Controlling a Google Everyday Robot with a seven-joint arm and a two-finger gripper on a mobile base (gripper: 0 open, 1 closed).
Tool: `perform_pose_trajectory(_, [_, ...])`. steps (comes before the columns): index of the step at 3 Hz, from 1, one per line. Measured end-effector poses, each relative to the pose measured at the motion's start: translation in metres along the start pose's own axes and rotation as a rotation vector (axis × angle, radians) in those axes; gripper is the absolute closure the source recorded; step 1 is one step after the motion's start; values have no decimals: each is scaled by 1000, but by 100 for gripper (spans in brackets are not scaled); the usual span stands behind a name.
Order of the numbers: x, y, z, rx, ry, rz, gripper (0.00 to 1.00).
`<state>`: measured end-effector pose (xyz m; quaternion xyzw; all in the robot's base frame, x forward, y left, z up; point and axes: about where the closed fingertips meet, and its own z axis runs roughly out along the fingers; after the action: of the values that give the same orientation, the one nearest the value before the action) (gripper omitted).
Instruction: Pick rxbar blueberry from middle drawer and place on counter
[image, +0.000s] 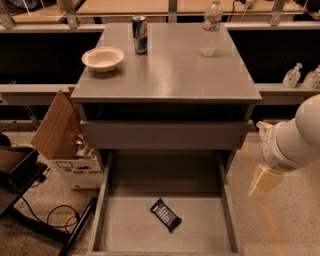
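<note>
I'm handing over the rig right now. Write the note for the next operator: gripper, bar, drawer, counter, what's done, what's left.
Gripper: at the right of the view, outside the drawer's right wall, well apart from the bar.
Bar: lies flat and askew on the floor of the open drawer, near the middle front.
Counter: holds a bowl, a can and a bottle along the back; the front half is bare.
Done: drawer is open, bar in plain sight.
Left: reach into the drawer, grasp the bar, lift it out, set it on the counter.
</note>
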<state>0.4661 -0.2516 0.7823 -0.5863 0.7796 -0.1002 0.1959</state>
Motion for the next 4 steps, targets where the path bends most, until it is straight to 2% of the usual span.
perform_pose_trajectory(1, [-4,6,6,-6,-2,1,0])
perform_pose_trajectory(2, [-19,33,61,-74,-2,2,0])
perform_pose_trajectory(3, [-39,79,139,-163,-17,42,0])
perform_pose_trajectory(4, [-59,120,204,-217,-50,82,0])
